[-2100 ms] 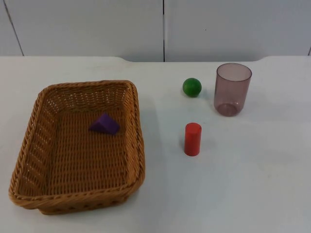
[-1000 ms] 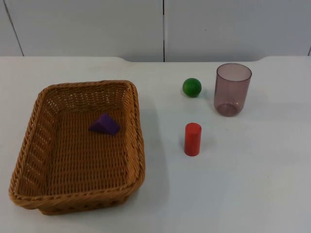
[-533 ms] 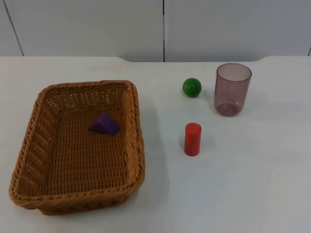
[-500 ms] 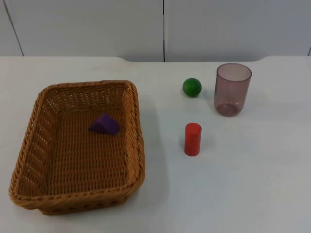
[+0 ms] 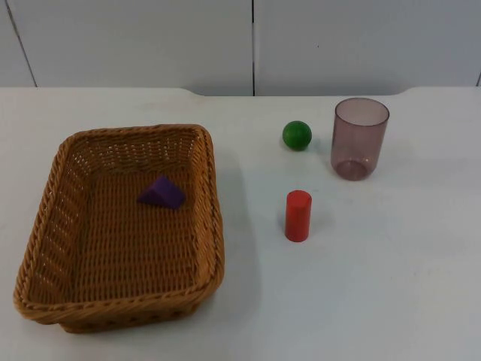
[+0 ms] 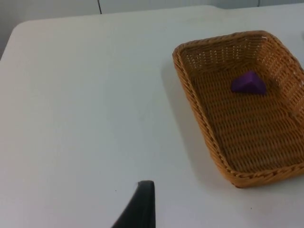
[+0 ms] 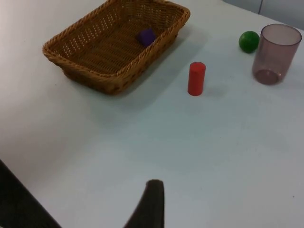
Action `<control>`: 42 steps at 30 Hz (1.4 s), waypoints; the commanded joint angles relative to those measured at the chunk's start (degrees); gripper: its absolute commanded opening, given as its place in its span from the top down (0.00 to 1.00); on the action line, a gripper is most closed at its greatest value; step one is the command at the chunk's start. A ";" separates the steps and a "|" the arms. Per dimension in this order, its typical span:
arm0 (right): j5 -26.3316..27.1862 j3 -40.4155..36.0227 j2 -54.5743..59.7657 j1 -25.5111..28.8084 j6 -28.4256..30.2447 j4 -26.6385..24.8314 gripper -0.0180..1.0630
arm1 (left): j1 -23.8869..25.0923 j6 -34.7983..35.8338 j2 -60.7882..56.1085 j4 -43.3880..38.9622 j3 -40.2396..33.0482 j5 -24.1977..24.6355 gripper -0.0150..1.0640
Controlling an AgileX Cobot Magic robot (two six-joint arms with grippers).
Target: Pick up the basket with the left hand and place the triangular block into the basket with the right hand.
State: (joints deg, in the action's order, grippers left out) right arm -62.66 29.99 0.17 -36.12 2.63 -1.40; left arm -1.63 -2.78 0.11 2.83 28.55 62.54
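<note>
A brown wicker basket (image 5: 120, 248) rests on the white table at the left. A purple triangular block (image 5: 161, 193) lies on the basket's floor, toward its far side. Both arms hang back from the table and wait. My left gripper (image 6: 142, 209) hovers over bare table well to the left of the basket (image 6: 197, 109), and from there the block (image 6: 248, 83) shows inside it. My right gripper (image 7: 149, 204) hovers above the table's near side, far from the basket (image 7: 85, 73) and the block (image 7: 146, 36). Neither gripper holds anything.
A red cylinder (image 5: 297, 216) stands upright right of the basket. Behind it sit a green ball (image 5: 297, 135) and an upright translucent purple cup (image 5: 359, 139). The grey partition wall closes the table's far edge.
</note>
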 commanded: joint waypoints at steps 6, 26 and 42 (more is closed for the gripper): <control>0.86 -0.49 -0.17 -0.12 -0.05 0.37 0.25 | -0.27 4.59 -0.11 -3.56 -0.24 -0.87 0.13; 0.86 -0.49 -0.17 -0.12 -0.05 0.47 0.01 | -0.27 3.29 -0.11 -2.83 -0.24 -0.87 0.11; 0.86 -0.49 -0.17 -0.12 -0.05 0.47 0.01 | -0.27 3.29 -0.11 -2.83 -0.24 -0.87 0.01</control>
State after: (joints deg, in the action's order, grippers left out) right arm -62.52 29.96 0.17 -36.12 2.63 -1.30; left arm -1.63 0.66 0.11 0.00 28.55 62.30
